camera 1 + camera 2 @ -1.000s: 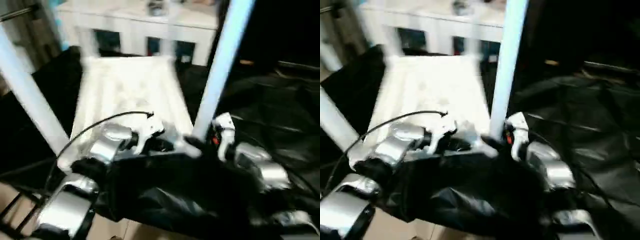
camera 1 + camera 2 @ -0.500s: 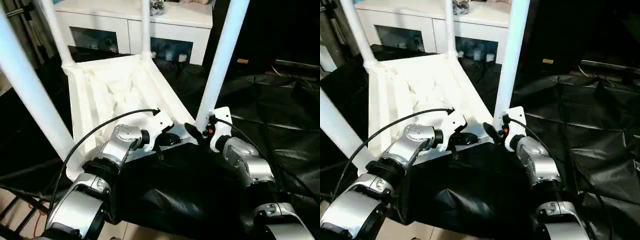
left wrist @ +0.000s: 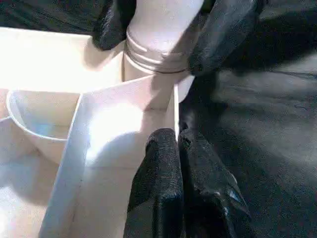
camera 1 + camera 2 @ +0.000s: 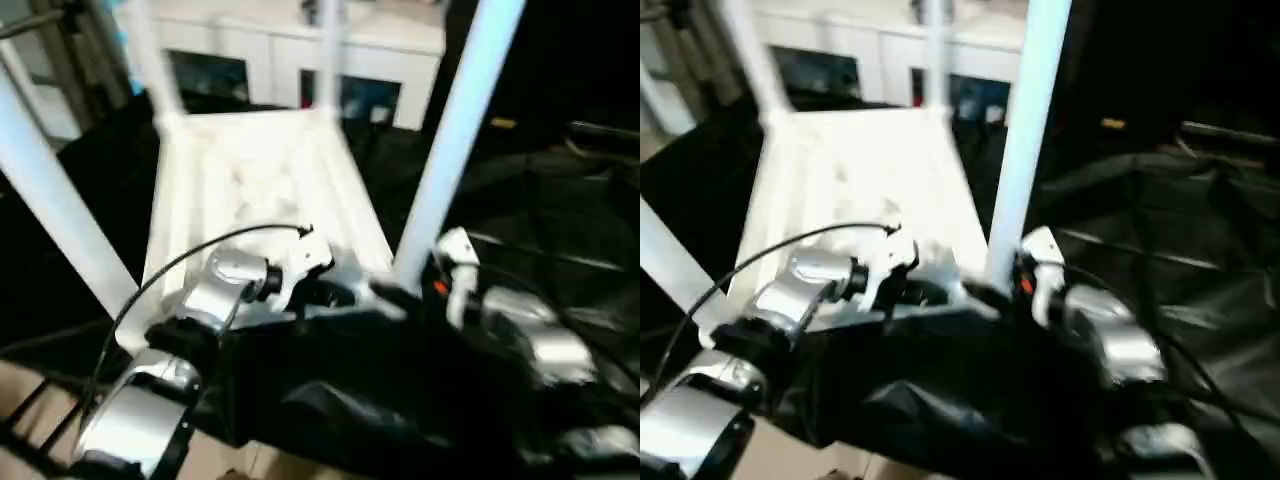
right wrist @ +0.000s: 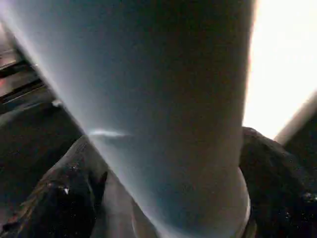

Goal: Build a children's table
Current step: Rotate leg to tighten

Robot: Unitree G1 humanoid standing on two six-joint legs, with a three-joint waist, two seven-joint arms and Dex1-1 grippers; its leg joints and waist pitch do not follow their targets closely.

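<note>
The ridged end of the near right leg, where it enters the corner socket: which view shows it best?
The left wrist view: the ridged end sits in the corner socket, between the right hand's fingers. The right wrist view shows the leg's tube; the eye views show more of the leg.

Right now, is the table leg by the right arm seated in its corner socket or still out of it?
In. The leg stands upright with its ridged end down in the corner socket of the upturned table top.
</note>
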